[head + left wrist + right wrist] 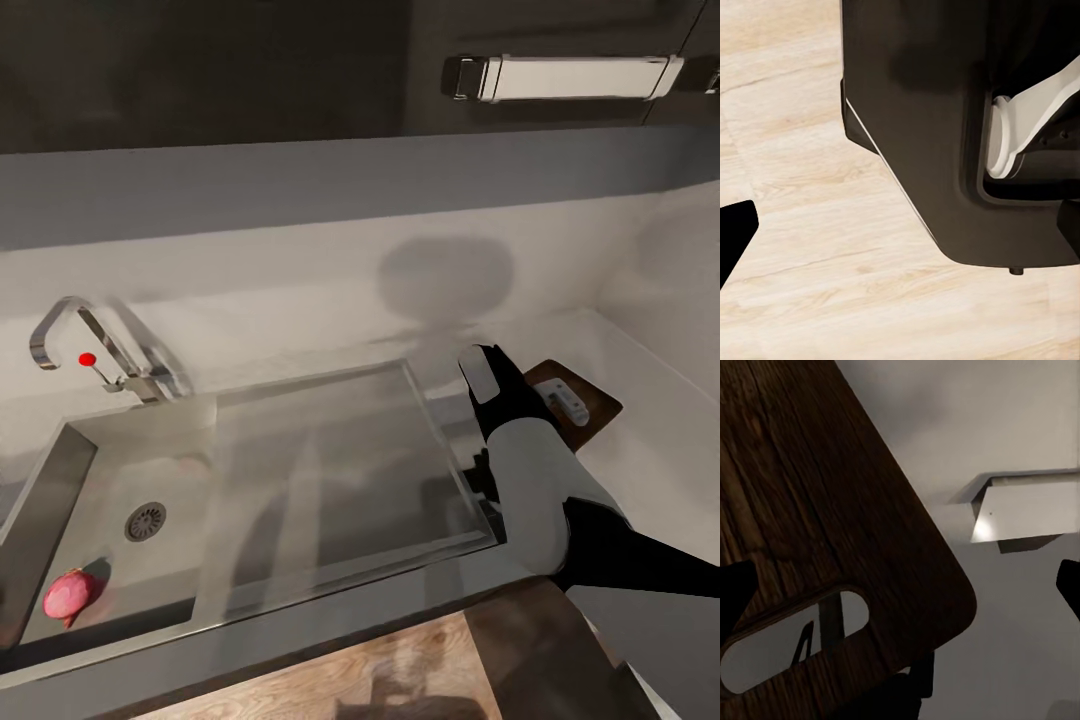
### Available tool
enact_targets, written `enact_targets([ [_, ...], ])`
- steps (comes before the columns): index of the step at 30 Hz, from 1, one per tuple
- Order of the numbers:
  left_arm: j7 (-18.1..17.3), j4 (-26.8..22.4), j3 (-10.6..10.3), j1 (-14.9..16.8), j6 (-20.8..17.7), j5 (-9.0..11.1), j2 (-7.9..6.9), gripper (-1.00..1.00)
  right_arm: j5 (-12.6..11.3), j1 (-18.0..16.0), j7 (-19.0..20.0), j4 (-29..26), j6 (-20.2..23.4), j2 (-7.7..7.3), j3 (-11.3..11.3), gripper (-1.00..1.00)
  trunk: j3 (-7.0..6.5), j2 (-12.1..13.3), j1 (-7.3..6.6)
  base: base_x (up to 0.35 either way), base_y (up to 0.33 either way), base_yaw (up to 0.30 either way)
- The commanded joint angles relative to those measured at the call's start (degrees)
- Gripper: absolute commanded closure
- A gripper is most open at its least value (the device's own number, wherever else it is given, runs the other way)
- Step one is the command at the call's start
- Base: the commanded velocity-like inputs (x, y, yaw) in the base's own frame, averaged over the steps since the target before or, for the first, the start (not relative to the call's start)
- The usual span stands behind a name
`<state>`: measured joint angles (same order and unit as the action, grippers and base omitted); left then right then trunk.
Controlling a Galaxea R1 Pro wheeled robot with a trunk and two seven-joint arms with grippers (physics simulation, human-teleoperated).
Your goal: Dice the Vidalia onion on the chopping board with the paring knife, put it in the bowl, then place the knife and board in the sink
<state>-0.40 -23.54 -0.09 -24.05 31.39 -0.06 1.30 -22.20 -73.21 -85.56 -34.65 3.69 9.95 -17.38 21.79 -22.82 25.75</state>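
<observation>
Jaws apart over chopping board [832,510], diagonal.

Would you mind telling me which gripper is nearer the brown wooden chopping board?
Right. The right gripper hovers just beside the brown wooden chopping board; the left gripper hangs low over the wood floor.

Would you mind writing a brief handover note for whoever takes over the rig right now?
Right gripper: hangs over the countertop by the chopping board; fingers apart in the right wrist view, nothing between them.
Left gripper: low beside the robot's base, over the wooden floor; state unclear.
Vidalia onion: in the sink, near front corner, by the drain.
Board: on the countertop beyond the drainboard.
Done: nothing visible yet.
Left: fetch onion, dice, bowl it, then knife and board into the sink.
</observation>
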Motion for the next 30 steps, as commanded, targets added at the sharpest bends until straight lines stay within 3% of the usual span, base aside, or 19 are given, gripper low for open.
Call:
enact_targets([
  [1, -0.04, -0.1, 0.0, -0.03, 0.03, 0.03, -0.01, -1.0, -0.04, -0.04, -0.13, -0.07, 0.41, 0.05, -0.19, -1.0, 0.09, -0.1, 0.04, -0.004, -0.001, 0.0],
  [30, -0.04, -0.01, 0.0, -0.03, 0.03, 0.14, -0.06, -1.0, -0.04, -0.08, 0.15, 0.02, 0.44, 0.05, -0.16, -1.0, 0.09, -0.1, 0.04, -0.044, 0.0, 0.0],
])
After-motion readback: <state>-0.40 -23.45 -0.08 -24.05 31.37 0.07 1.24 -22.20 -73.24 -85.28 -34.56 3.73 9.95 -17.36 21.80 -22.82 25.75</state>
